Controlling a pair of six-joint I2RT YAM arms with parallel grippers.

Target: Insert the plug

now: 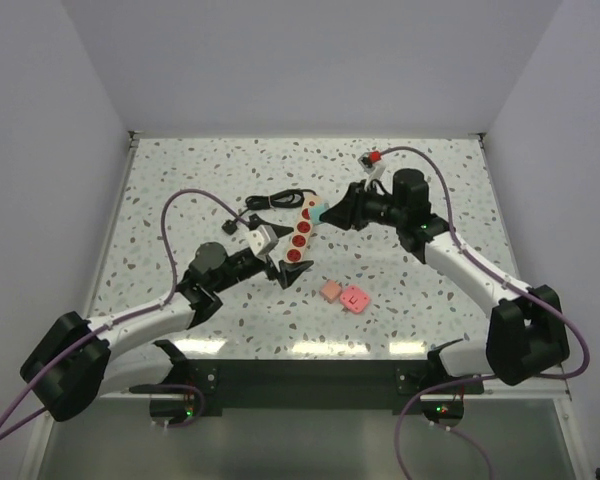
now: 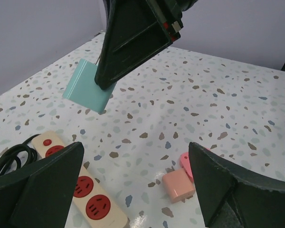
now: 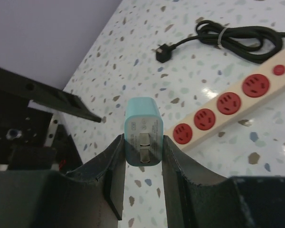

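Note:
My right gripper [image 3: 143,152] is shut on a teal plug [image 3: 142,130], its two metal prongs facing the wrist camera. From above, the teal plug [image 1: 318,212] hangs over the far end of the cream power strip [image 1: 300,232] with its red sockets. In the left wrist view the teal plug [image 2: 88,85] is held up off the table by the right gripper's dark fingers [image 2: 133,38]. My left gripper [image 2: 135,183] stands open with nothing between its fingers, high over the table by the strip's near end [image 2: 80,190]. From above, the left gripper [image 1: 285,272] is next to the strip's nearest socket.
A salmon plug [image 2: 178,184] and a pink plug [image 2: 186,161] lie side by side on the speckled table, right of the left gripper; from above they are the salmon plug [image 1: 331,290] and pink plug [image 1: 355,298]. The strip's black cable [image 1: 275,201] is coiled behind it.

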